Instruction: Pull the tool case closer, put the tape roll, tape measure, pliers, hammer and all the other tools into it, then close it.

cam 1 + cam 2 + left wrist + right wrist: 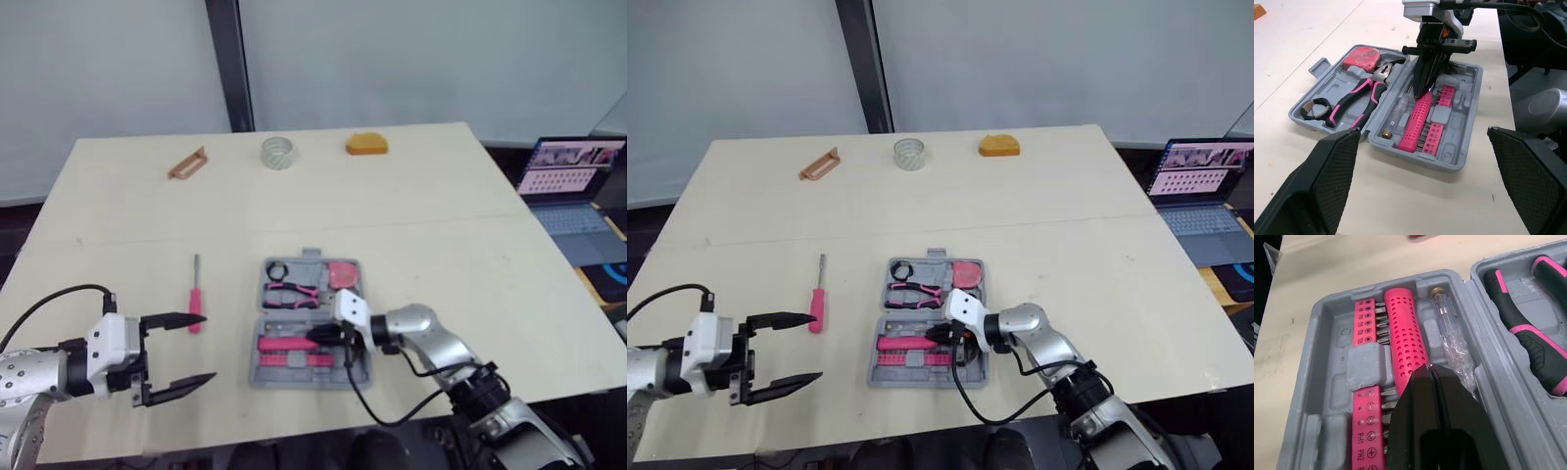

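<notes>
The right gripper has its two black fingers clenched together with nothing between them. Their joined tip is set against the pink handle in the half of the open tool case nearest the robot, which looks like a push to seat the handle in its moulded slot, not a grasp. Which tool the handle belongs to cannot be told, as the gripper covers its far end. Beside the handle in the same half lie a row of bits and a clear-handled tester, each in its own recess. In the case's far half sit the pliers, the tape measure and a small black ring, so the packing appears well advanced. The left gripper hovers just left of the case with its fingers spread wide and empty. It is near the pink screwdriver lying on the table to the case's left, and seems placed to take that tool next. Well beyond the case, along the table's far edge, a clear glass cup, an orange block and a tan wooden piece lie unpacked. The lid is open, so closing is not yet due.
</notes>
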Robot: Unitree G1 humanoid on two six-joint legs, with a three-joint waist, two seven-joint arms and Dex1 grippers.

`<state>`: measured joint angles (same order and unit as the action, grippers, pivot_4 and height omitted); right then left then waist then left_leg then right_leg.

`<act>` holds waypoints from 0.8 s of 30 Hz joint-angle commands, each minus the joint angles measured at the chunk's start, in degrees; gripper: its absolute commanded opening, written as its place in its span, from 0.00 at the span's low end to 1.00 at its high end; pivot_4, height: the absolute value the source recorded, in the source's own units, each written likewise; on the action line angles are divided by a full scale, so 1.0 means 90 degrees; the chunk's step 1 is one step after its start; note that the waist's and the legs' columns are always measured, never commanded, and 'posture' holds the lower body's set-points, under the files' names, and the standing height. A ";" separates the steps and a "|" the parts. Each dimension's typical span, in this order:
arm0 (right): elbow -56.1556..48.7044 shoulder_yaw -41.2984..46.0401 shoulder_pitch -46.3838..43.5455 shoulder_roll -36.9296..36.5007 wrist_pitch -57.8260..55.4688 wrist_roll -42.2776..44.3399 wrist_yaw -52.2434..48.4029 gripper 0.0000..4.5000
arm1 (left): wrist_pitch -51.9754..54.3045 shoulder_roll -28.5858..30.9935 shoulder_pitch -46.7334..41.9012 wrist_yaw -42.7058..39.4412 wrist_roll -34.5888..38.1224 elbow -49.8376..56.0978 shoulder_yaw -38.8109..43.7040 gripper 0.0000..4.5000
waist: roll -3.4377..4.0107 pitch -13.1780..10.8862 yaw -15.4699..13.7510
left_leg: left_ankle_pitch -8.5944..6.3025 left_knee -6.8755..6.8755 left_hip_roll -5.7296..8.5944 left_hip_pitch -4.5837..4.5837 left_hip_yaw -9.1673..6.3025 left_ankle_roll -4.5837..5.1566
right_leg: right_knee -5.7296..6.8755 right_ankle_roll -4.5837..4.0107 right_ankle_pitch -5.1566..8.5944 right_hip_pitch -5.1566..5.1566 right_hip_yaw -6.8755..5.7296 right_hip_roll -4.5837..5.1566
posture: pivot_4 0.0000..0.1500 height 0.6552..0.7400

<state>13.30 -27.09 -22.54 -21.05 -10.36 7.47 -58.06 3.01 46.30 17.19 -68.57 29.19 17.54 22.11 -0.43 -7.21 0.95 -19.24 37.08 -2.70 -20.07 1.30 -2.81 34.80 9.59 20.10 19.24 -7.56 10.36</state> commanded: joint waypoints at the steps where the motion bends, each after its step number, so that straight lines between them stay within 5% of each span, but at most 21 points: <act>1: 0.1044 -0.0539 0.0418 -0.0150 -0.0398 -0.0849 0.0243 0.01 | -0.0011 0.0120 -0.0012 -0.0070 0.0119 0.0106 0.0199 1.00 | 0.0003 0.0013 0.0002 | -0.0001 0.0000 -0.0001 0.0000 0.0000 -0.0001 | -0.0004 -0.0001 0.0001 -0.0002 0.0000 -0.0002 | 1.00 1.00; 12: 0.0996 -0.0496 0.0560 -0.0173 -0.0382 -0.0882 0.0266 0.01 | 0.0014 0.0116 -0.0042 -0.0085 0.0123 0.0114 0.0155 1.00 | 0.0014 0.0016 -0.0006 | -0.0012 -0.0007 -0.0005 0.0033 0.0004 -0.0001 | -0.0021 -0.0007 0.0004 -0.0037 0.0001 -0.0005 | 1.00 1.00; 24: -0.0916 0.0327 0.0647 -0.0250 -0.0078 -0.0155 0.0273 0.01 | 0.0046 -0.0136 -0.0114 0.0084 0.0113 0.0067 -0.0075 1.00 | 0.0059 -0.0048 -0.0083 | -0.0057 0.0003 -0.0011 0.0068 0.0041 0.0019 | -0.0075 -0.0014 0.0008 -0.0081 0.0017 -0.0009 | 1.00 1.00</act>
<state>7.26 -24.14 -17.68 -22.30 -8.70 5.90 -55.42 3.68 45.54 16.52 -68.26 29.31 17.46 21.52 0.10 -7.65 0.20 -19.76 37.12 -2.80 -19.46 1.70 -2.64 34.13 9.48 20.17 18.53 -7.39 10.28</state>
